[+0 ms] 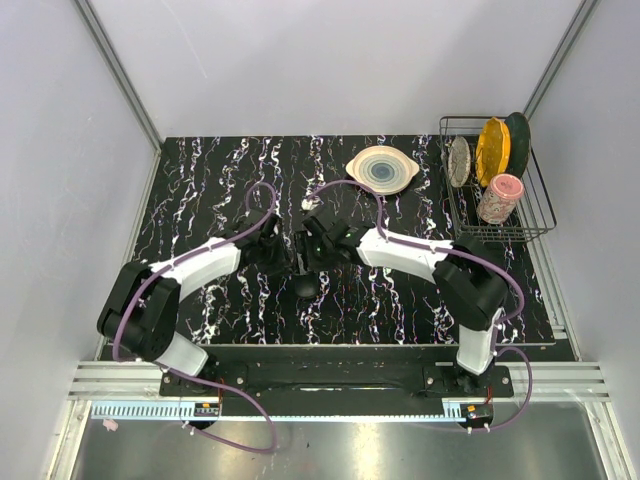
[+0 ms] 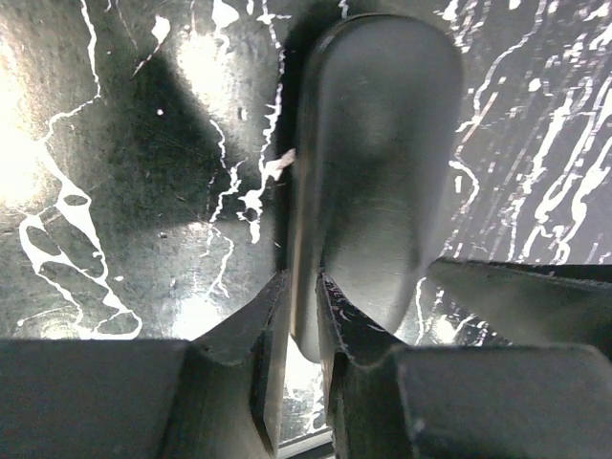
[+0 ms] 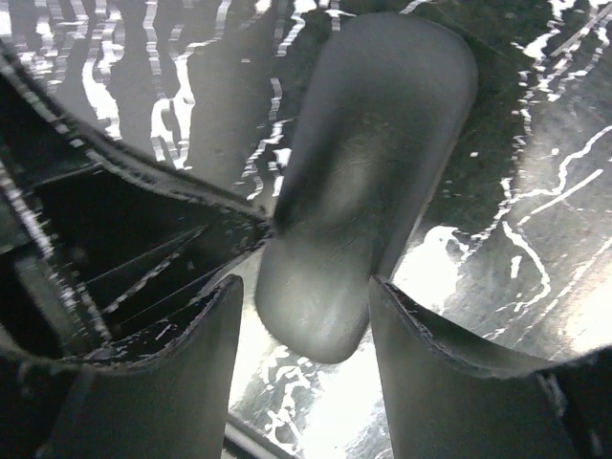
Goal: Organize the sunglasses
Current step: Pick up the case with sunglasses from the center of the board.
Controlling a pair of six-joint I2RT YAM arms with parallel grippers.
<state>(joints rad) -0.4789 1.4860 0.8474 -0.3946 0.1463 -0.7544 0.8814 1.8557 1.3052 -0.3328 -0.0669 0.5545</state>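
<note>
- Two arms met at the centre of the marbled table [image 1: 200, 180] in the top view. The left gripper [image 1: 274, 250] and the right gripper [image 1: 320, 244] stood close together, with a closed black case [image 1: 305, 284] just below them in the frame. A dish rack [image 1: 500, 200] and a plate [image 1: 382, 168] sat close together at upper right.
- No sunglasses could be made out in this view or in either wrist view. Whether they lay inside the closed case could not be told.
- Left wrist view: the left gripper [image 2: 301, 292] was pressed nearly together, pinching the thin lower edge of the black case [image 2: 382, 163]. The case ran up the centre of the frame.
- Right wrist view: the right gripper [image 3: 306, 287] was spread, one finger on each side of the rounded near end of the black case [image 3: 373, 143]. A gap showed at the finger on the left of the frame. The other finger stood just beside the shell. Nothing was gripped.
- Risk, as judged: one narrow pinch on a smooth, curved rim was the only hold. The case might pivot or slip from it, and any contents could spill if the lid sprang.
- Further risk: the spread right fingers were close to the shell, so a sideways move could knock the case out of the left pinch.
</note>
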